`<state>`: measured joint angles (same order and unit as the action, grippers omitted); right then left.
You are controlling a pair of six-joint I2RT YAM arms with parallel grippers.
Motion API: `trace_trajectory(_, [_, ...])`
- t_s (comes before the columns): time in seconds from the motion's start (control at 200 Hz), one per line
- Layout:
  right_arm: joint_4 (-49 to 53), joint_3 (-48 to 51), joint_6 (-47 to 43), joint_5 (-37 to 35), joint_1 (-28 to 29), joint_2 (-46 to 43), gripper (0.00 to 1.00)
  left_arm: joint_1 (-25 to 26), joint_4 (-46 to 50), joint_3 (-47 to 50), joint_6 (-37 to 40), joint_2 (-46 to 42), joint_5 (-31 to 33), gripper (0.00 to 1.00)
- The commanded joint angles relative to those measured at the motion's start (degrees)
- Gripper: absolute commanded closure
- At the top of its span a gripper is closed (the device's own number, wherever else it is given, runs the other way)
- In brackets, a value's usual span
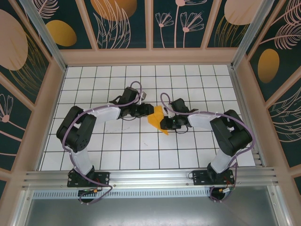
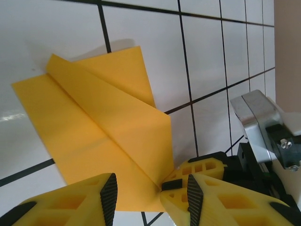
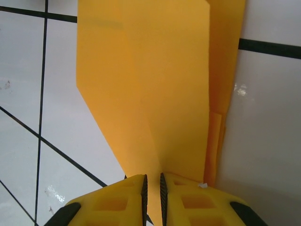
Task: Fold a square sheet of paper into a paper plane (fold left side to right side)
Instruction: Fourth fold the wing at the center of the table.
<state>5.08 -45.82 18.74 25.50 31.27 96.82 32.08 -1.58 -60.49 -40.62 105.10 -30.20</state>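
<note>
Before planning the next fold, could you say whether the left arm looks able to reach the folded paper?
Probably yes: the left gripper stands open at the folded paper, nothing between; the right gripper is slightly open at its tip.

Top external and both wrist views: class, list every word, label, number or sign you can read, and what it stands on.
None can be read. The folded paper is plain, the left arm's fingers are unmarked, the table bears only grid lines, the walls only plant patterns.
</note>
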Motion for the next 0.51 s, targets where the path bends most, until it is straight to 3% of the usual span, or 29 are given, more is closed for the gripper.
trace_trajectory(0.0, [-0.8,1.4,-0.2,2.4,-1.8,0.6,0.81,1.0,-2.1,-2.0,-0.6,2.0,-2.0,0.53])
trace_trajectory(0.5, [-2.4,2.4,-0.9,6.3,-3.5,2.4,0.81,3.2,-4.7,-7.7,-2.5,10.1,-4.4,0.53])
